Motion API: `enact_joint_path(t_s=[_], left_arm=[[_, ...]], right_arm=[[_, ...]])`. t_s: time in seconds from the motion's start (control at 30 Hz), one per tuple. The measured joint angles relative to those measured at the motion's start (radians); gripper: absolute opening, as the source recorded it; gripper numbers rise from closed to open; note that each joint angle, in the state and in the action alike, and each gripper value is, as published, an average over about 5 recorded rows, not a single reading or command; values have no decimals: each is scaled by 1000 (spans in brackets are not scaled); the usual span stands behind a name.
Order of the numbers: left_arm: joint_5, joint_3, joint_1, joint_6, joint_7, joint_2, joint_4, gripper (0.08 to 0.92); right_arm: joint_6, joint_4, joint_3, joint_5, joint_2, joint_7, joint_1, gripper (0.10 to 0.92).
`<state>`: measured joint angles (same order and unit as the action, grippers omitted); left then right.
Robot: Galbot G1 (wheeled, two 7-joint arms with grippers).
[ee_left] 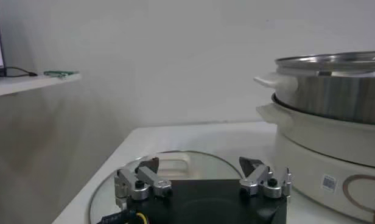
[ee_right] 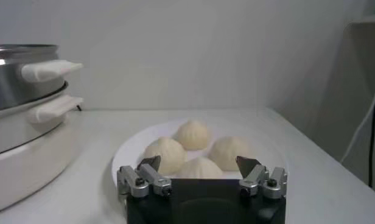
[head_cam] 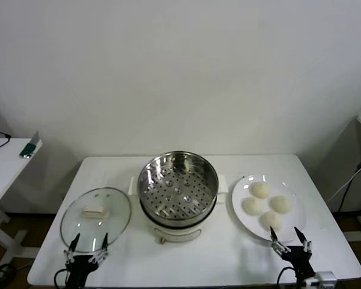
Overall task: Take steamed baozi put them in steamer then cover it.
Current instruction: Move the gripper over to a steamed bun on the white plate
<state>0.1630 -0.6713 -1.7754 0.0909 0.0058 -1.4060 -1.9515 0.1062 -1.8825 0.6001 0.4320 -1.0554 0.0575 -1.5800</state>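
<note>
Nearest the head camera, at the table's front edge, two black grippers sit low with their fingers spread and nothing between them. At about 7 o'clock from the table's centre, the left gripper (head_cam: 88, 245) is at the near rim of the round clear glass cover (head_cam: 96, 218) with its metal rim and cream rectangular handle, which lies flat on the white rectangular table (head_cam: 228, 256). In the left wrist view, the left gripper (ee_left: 201, 172) has its black-tipped fingers (ee_left: 140, 179) over the cover's (ee_left: 175, 167) near edge. At about 5 o'clock, the right gripper (head_cam: 290, 238) is at the near rim of the flat round white plate (head_cam: 240, 208). In the right wrist view, the right gripper (ee_right: 200, 172) stands wide apart just in front of the plate (ee_right: 129, 157).

Four small round off-white steamed baozi (head_cam: 268, 206) are grouped on the plate, at 3 o'clock from the steamer; the right wrist view shows the baozi (ee_right: 193, 134) touching one another. At the table's centre, the round shiny stainless-steel steamer (head_cam: 177, 183) stands uncovered on its cream-white electric base, its perforated tray bare. The cover is at its 9 o'clock, just beside it. In the left wrist view the steamer (ee_left: 333, 103) rises beside the cover.
</note>
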Motion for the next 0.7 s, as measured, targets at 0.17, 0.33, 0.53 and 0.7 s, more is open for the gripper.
enact_joint_path(t_s=[0.17, 0.33, 0.53, 0.7], left_arm=[[-2, 6, 8, 1, 2, 3, 4, 823], [-1, 11, 14, 5, 3, 4, 6, 823], [2, 10, 17, 11, 3, 4, 7, 823], [2, 11, 19, 15, 3, 3, 11, 823]], right_arm=[[87, 41, -46, -29, 93, -61, 148, 823], [158, 139, -182, -77, 245, -207, 396, 823], [136, 308, -492, -166, 409, -486, 776, 823], [56, 455, -819, -236, 474, -726, 1106, 823]])
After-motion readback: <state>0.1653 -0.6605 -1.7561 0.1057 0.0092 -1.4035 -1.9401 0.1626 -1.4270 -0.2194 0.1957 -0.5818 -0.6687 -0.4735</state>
